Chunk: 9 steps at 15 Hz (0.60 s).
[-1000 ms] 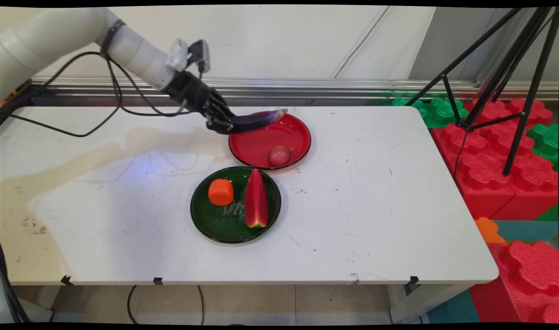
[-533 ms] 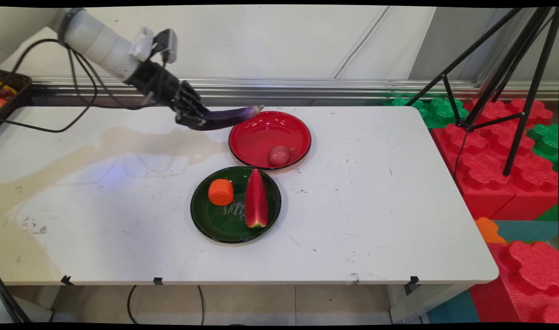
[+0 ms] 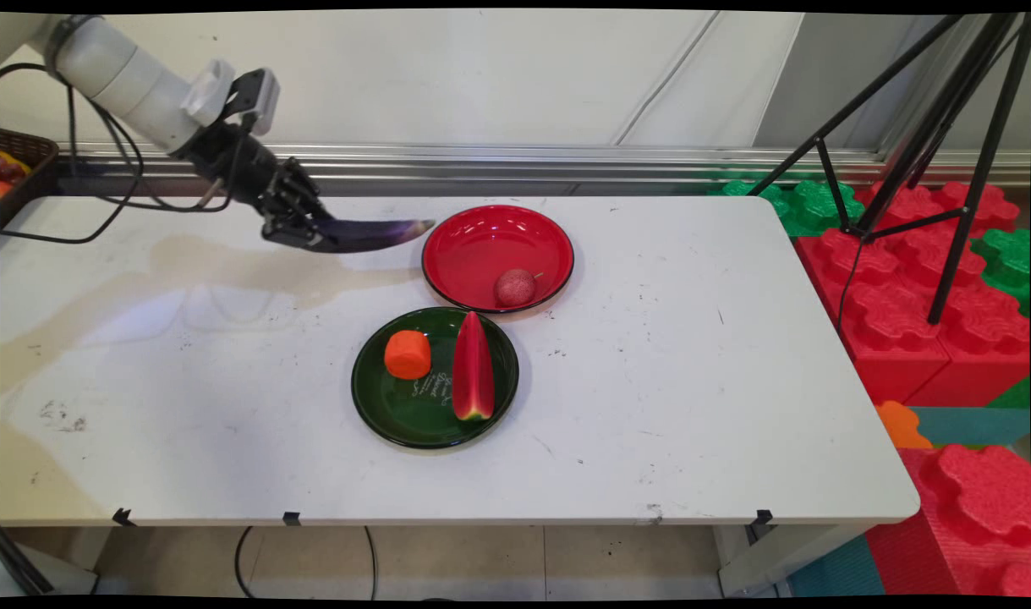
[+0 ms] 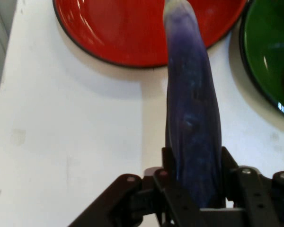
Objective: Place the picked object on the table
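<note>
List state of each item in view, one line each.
Black two-finger gripper: shut on the eggplant.
Purple eggplant: held above the table, left of the red plate.
Red plate: holds a reddish ball.
Green plate: holds an orange chunk and a watermelon slice.

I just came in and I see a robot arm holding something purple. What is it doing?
The robot's gripper is shut on a purple eggplant, holding it above the white table, just left of the red plate. A small reddish round fruit sits in that red plate. In front of it, a green plate holds an orange chunk and a watermelon slice.
</note>
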### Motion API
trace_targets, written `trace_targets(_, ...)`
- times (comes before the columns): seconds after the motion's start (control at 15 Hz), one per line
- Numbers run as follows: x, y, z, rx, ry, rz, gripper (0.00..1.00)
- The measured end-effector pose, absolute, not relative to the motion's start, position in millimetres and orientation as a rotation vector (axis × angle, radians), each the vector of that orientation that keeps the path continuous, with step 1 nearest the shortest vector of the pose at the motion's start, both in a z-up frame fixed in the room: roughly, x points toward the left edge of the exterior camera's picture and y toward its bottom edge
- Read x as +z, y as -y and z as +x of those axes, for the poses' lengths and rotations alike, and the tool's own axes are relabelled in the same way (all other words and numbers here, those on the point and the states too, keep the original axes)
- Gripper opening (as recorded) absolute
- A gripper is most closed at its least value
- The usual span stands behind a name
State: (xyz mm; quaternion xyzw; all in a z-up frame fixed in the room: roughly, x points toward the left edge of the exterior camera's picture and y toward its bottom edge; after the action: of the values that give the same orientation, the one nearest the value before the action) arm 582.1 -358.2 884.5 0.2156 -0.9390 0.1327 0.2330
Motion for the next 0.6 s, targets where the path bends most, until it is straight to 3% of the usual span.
trace_targets(0.6, 847.5, 352.6, 613.3, 0.343, 2.712, 0.523, 0.0)
